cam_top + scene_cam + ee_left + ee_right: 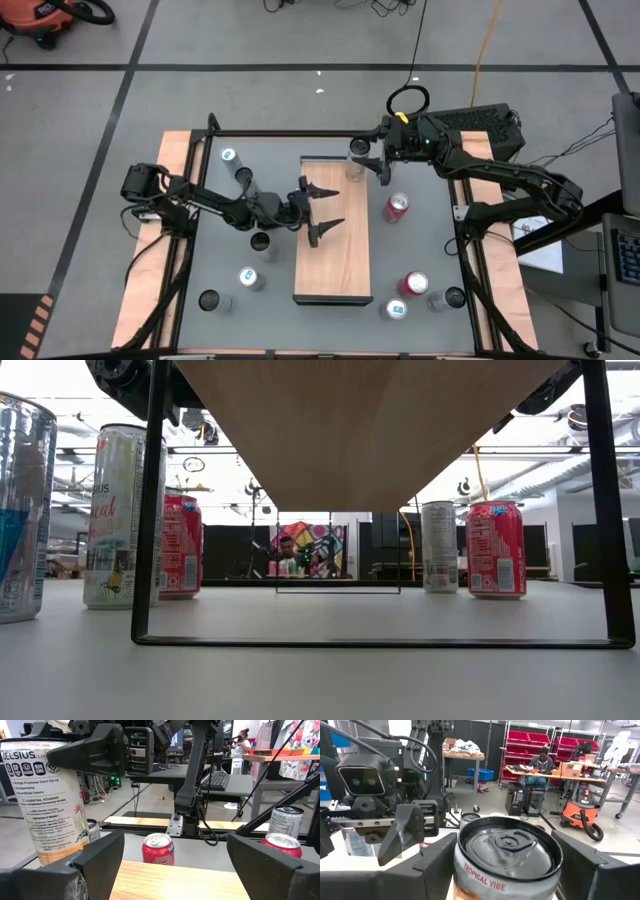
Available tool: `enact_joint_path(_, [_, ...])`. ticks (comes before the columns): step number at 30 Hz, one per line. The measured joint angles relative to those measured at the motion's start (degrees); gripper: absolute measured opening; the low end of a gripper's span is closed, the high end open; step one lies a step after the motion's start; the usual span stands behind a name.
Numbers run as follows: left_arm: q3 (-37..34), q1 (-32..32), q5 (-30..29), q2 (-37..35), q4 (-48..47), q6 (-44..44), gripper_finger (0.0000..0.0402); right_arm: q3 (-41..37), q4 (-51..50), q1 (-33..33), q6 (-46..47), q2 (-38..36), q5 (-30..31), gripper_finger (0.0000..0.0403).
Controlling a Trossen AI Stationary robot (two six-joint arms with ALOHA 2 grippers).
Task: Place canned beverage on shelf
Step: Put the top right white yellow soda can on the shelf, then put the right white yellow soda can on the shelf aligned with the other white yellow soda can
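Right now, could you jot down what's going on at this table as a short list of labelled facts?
Shelf: wood-grain board raised on a dark frame at mid table
Right gripper: shut on the white Celsius can, at the shelf's far end
Held can: upright; whether it touches the board cannot be told
Left gripper: open, empty, over the shelf's left side
Red cans: one right of the shelf, another nearer the front
Other cans: several standing on the grey tabletop on both sides

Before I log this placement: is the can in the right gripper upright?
Upright: the Celsius can shows its lid facing up between the right gripper fingers, over the shelf.
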Motion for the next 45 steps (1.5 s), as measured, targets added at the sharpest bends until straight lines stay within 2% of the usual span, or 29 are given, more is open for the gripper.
enact_joint_path(8, [0.0,-0.6,0.0,0.0,0.0,0.2,0.0354,0.0,-0.3,0.0,0.0,-1.4,-1.4,0.0263])
enact_joint_path(23, [0.0,-1.4,0.0,0.0,0.0,-0.1,0.0354,0.1,-5.7,0.0,0.5,-10.7,-1.3,0.0263])
enact_joint_path(29, [0.0,-2.6,0.0,0.0,0.0,-2.7,0.0354,0.1,-13.3,0.0,1.7,-18.0,-1.0,0.0263])
enact_joint_path(33, [0.0,-4.3,0.0,0.0,0.0,-2.9,0.0354,0.1,-22.2,0.0,4.0,-22.2,-1.0,0.0263])
enact_joint_path(40, [0.0,-7.7,0.0,0.0,-0.6,-3.7,0.0354,-1.5,-36.5,1.9,8.5,-24.9,-0.6,0.0263])
enact_joint_path(42, [0.0,-8.3,0.0,0.0,-1.3,-4.2,0.0354,-3.7,-37.5,4.0,9.2,-25.9,1.3,0.0263])
enact_joint_path(45, [0.0,-9.2,-1.7,0.0,-2.1,-4.3,0.0354,-7.3,-37.4,7.0,9.8,-27.9,7.5,0.0263])
